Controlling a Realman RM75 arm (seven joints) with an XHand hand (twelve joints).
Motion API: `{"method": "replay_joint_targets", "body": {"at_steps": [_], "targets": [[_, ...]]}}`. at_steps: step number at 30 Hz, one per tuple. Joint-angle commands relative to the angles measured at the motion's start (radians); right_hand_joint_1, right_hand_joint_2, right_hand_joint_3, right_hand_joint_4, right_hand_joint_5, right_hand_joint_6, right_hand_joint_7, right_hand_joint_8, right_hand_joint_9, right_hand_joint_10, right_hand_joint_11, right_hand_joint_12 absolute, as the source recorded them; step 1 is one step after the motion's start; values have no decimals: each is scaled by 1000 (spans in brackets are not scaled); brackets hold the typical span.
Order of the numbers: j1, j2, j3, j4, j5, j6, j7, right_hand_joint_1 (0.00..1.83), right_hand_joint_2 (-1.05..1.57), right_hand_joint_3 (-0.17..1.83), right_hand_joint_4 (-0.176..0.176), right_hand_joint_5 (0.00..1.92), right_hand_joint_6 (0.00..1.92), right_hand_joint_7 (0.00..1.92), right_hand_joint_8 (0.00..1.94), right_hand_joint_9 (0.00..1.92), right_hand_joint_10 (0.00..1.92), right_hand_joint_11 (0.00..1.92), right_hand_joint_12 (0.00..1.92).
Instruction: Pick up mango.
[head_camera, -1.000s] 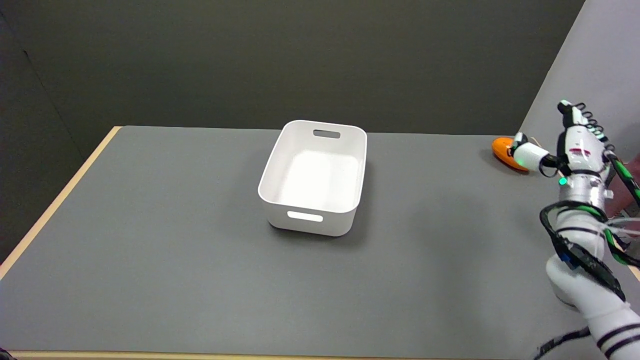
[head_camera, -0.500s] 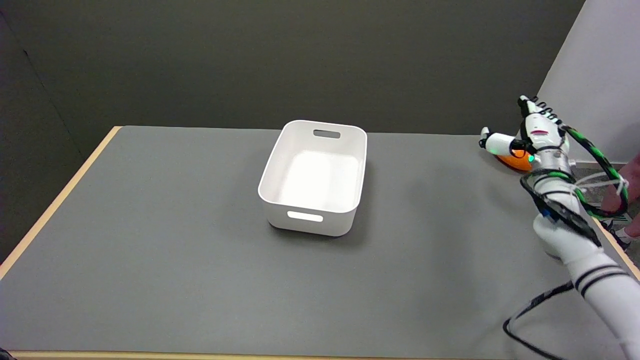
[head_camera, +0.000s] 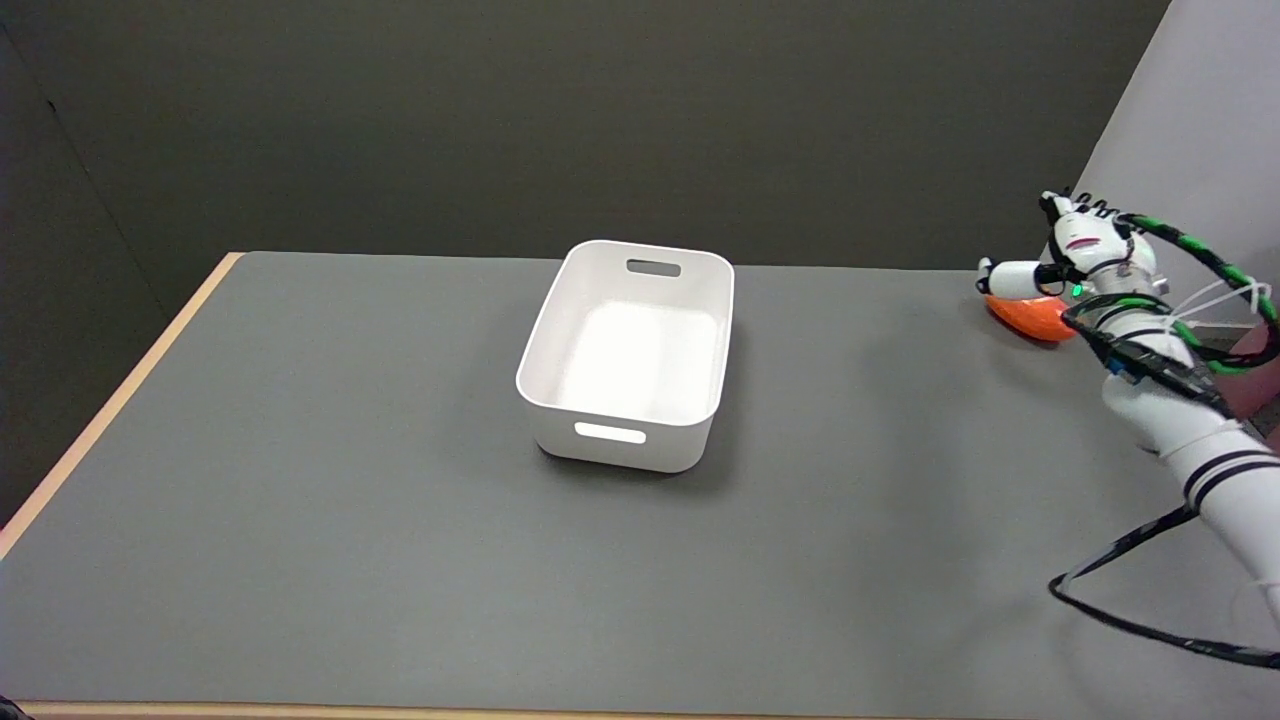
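Note:
The orange mango (head_camera: 1030, 318) lies on the grey table (head_camera: 400, 560) at its far right, close to the back edge. My right hand (head_camera: 1078, 256) hovers directly over the mango's right end, and the wrist hides that end. The thumb (head_camera: 1008, 277) reaches left across the top of the fruit, touching or nearly touching it. The other fingers point up and back, apart from the thumb. Nothing is clasped between them. The mango still rests on the table.
A white plastic bin (head_camera: 560, 330) with handle slots stands empty at the table's middle. The arm's black cable (head_camera: 1130, 622) loops over the table at the lower right. A dark wall (head_camera: 1190, 130) rises just behind the mango. Part of a person (head_camera: 1262, 362) shows at the right edge.
My right arm has stretched further toward the back right. The hand has settled lower over the mango, with the thumb now across its top. The mango has not moved.

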Motion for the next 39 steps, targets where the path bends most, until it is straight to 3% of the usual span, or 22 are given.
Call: {"method": "replay_joint_targets", "body": {"at_steps": [1,15,39], "targets": [[37,145,-46,161,-12,-128,-60,492,595,954,-32,59,163,81,222,45,617,40,1098],[32,171,-192,155,115,-202,-57,490,594,953,-32,59,165,77,214,41,615,39,1093],[347,145,-581,399,173,-168,-55,500,594,959,-22,60,192,73,186,37,597,28,1064]]}}
